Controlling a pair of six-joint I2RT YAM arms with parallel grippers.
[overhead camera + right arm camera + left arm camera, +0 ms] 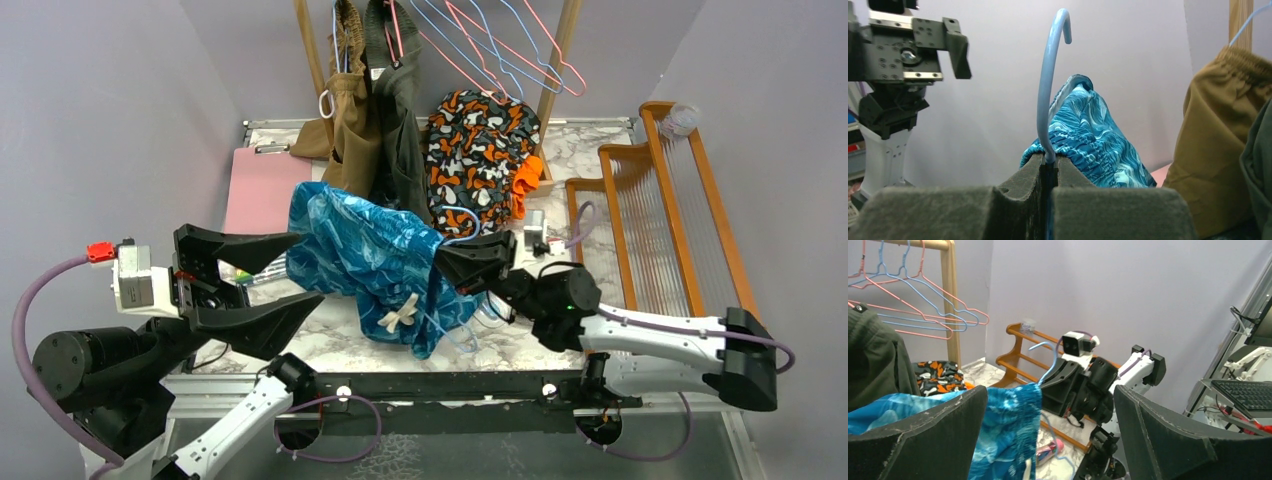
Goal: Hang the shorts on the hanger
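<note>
Top external view: shorts draped over the gripped hanger

Nearest, the left fingers point(305, 268) stand wide apart, empty, just beside the shiny teal-blue wavy-print shorts point(370, 250) above the marble worktop point(340, 345). The right fingers point(1048, 167) pinch the thin light-blue wire hanger point(1047, 100) below its hook; the shorts hide most of its triangle. Behind hang a tan garment point(350, 120) and an olive garment point(402, 110), tops cut off.
</note>
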